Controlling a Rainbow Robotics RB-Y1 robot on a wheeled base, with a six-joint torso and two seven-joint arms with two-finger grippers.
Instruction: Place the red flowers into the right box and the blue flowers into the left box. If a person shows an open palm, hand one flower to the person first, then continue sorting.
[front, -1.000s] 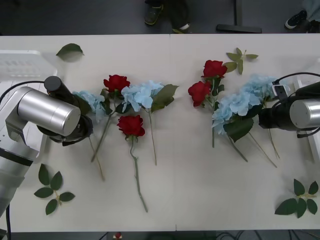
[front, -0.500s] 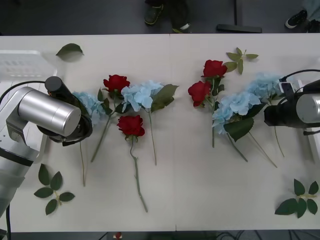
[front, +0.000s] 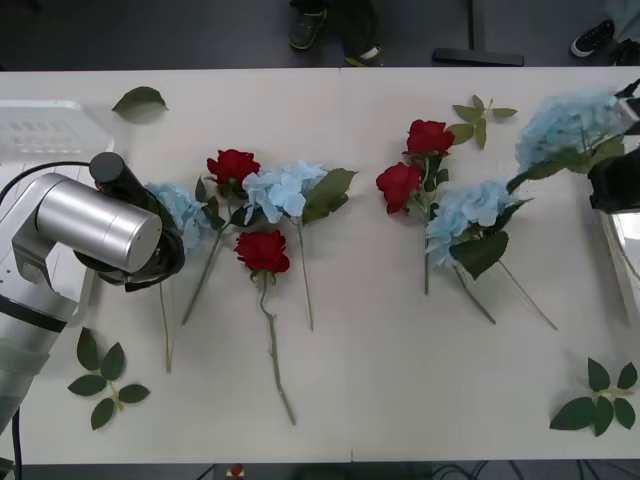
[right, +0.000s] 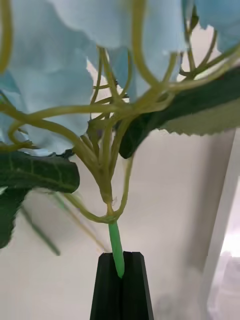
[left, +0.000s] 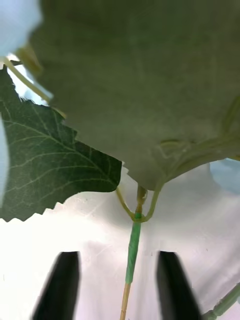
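The right gripper (right: 121, 272) is clamped on the stem of a blue flower (front: 566, 124), lifted at the table's right edge beside the right box (front: 620, 245). The left gripper (left: 119, 285) is about half open, a second blue flower (front: 180, 205) lying unheld between its fingers, beside the left box (front: 40, 130).

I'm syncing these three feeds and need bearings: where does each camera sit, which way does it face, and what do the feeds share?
Front: above the arms, looking down at the table; both arms show.
Right wrist: on the right arm, looking along its right claw, shut on a blue flower.
Left wrist: on the left arm, looking past its open left claw astride a stem.
Shared: the held blue flower also shows in the front view.
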